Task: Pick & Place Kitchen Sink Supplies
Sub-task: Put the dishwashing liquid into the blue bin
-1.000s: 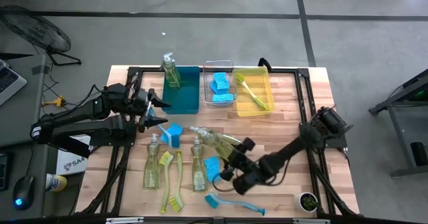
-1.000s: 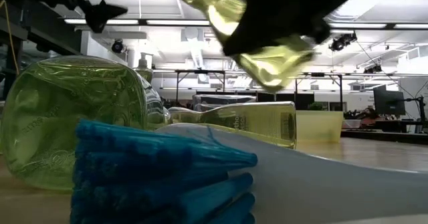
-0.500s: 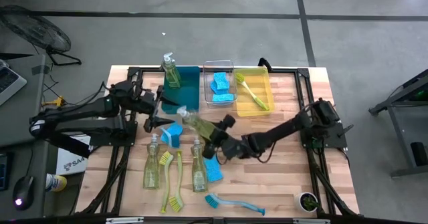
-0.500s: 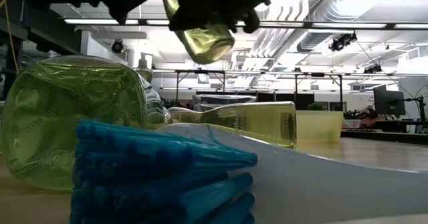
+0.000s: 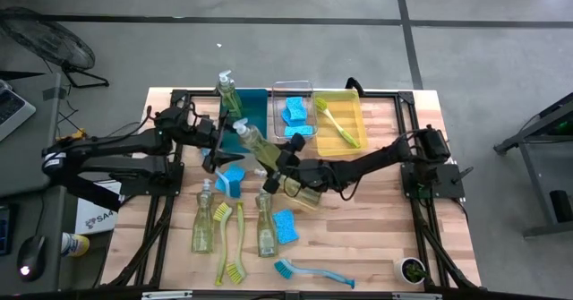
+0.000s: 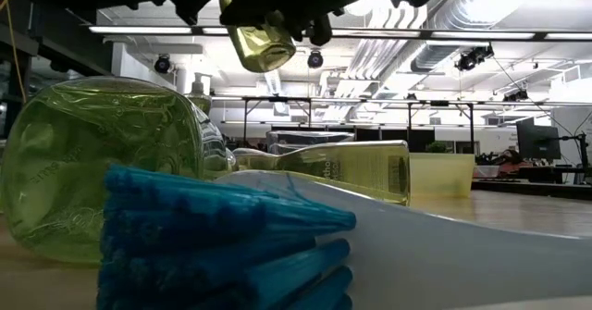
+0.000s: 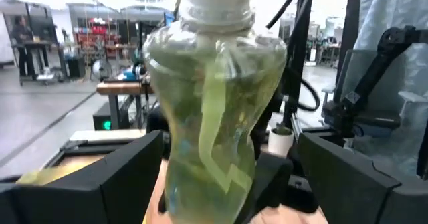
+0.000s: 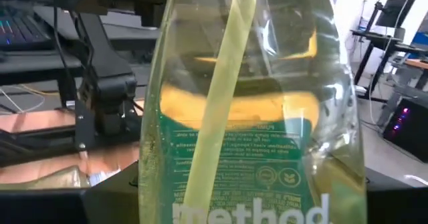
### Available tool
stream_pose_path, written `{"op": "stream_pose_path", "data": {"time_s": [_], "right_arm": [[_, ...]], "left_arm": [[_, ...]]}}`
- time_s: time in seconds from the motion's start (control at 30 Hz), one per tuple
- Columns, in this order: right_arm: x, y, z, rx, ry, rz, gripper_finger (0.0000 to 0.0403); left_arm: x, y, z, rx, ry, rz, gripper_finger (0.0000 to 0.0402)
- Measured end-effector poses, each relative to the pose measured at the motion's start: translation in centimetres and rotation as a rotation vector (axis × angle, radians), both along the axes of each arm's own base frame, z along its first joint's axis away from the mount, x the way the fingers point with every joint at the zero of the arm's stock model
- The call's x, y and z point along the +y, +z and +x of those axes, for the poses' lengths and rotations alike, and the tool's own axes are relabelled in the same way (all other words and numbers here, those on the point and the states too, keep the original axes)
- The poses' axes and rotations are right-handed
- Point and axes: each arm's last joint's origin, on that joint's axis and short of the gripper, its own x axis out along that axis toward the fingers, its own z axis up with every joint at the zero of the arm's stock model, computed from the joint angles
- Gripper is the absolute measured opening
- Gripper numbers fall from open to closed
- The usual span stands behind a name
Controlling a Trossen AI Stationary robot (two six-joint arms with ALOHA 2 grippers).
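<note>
One soap bottle [image 5: 269, 156] hanging clear of the worktop [image 5: 385, 237], gripped around its body by the right claw [image 5: 288, 167], pump end pointing toward the left claw [image 5: 215, 146]. Left claw gaping wide, fingers apparently short of the bottle, though hard judging from above. Lying below and beside both claws: three more bottles [image 5: 204, 218], brushes [image 5: 235, 237], blue sponges [image 5: 285, 226].

Three bins stood in a row at the table's [image 5: 394, 237] far edge: teal [image 5: 253, 132], clear [image 5: 294, 137], yellow [image 5: 345, 143]. A small white plant pot [image 5: 411, 270] sat near the front right corner.
</note>
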Motion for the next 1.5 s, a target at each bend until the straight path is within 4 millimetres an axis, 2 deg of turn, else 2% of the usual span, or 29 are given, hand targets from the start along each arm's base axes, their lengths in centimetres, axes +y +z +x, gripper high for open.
{"op": "stream_pose_path", "data": {"time_s": [0.5, 0.67, 1.0, 1.27, 1.37, 1.5], "right_arm": [[-2.8, 0.8, 0.7, -0.113, 0.176, 0.031, 0.0229], [-3.1, 0.9, 0.7, -0.129, 0.231, 0.038, 0.0229], [-3.6, 0.8, 0.8, -0.117, 0.224, 0.051, 0.0227], [-3.6, 0.7, 0.8, -0.106, 0.246, 0.056, 0.0225], [-3.6, 0.6, 0.8, -0.104, 0.25, 0.056, 0.0225], [-3.5, 0.6, 0.8, -0.102, 0.252, 0.056, 0.0221]], "left_arm": [[0.4, 1.3, 1.2, -0.215, 0.003, 0.02, 0.0339], [0.6, 1.4, 1.7, -0.274, 0.005, 0.03, 0.0339], [0.8, 1.1, 2.5, -0.293, -0.023, 0.02, 0.0339], [0.8, 1.9, 2.9, -0.296, -0.06, 0.024, 0.0339], [0.8, 1.9, 2.9, -0.296, -0.064, 0.026, 0.0327], [0.8, 1.9, 2.9, -0.292, -0.061, 0.023, 0.028]]}}
